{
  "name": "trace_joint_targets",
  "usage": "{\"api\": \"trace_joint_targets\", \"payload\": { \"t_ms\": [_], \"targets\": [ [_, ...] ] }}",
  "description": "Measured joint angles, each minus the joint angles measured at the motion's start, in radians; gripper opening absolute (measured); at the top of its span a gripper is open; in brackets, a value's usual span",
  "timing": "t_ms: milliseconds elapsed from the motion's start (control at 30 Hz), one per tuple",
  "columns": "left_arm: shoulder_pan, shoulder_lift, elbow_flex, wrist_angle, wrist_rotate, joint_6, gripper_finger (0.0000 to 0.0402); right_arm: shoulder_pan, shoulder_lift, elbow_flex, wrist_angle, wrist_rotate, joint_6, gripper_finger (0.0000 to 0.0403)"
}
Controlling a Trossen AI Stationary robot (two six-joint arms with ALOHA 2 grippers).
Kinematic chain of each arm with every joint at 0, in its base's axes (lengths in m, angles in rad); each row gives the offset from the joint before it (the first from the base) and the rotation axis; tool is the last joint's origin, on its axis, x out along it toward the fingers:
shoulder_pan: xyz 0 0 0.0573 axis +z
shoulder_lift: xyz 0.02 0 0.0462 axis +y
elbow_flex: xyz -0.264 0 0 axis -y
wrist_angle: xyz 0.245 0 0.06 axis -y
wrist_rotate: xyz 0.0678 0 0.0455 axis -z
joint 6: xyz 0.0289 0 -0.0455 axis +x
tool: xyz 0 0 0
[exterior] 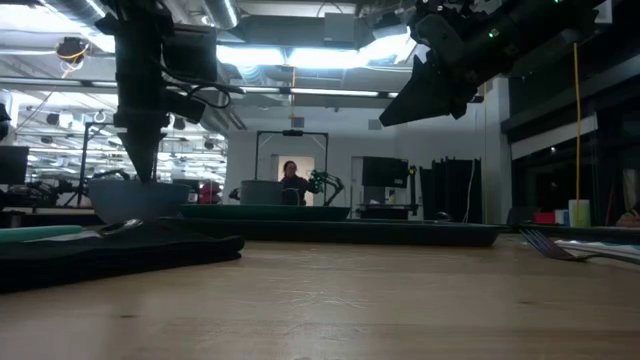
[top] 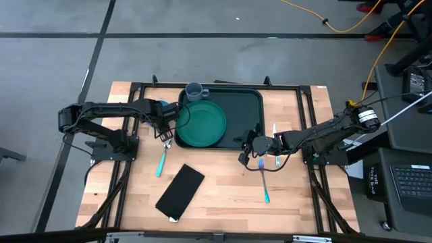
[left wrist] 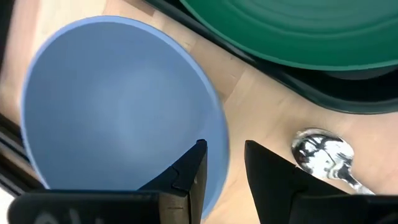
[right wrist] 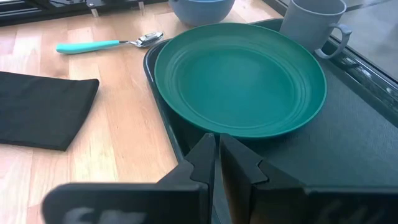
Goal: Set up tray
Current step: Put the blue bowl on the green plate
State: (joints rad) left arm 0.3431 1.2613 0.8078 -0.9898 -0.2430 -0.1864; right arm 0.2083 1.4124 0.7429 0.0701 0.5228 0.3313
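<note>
Left wrist view alone shows left gripper (left wrist: 224,158) jaws straddling the blue bowl (left wrist: 118,99) rim beside the tray (top: 236,108); right gripper (right wrist: 217,155) jaws shut, empty.

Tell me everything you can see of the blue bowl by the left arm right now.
The bowl is light blue, round, smooth and matte, plastic by the look of it, and empty. It stands upright on the wooden table, just outside the left edge of the tray, near the green plate, with a spoon close by. The left end effector straddles its rim, one finger inside the wall and one outside. Nothing lies in it.
</note>
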Motion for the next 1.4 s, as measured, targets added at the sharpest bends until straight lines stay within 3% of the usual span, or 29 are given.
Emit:
{"api": "trace_joint_targets", "payload": {
  "t_ms": [1400],
  "targets": [
    [0.0, 0.095, 0.0, 0.022, -0.033, 0.045, 0.0099, 0.0, 0.0, 0.0, 0.0, 0.0, 0.004, 0.003]
  ]
}}
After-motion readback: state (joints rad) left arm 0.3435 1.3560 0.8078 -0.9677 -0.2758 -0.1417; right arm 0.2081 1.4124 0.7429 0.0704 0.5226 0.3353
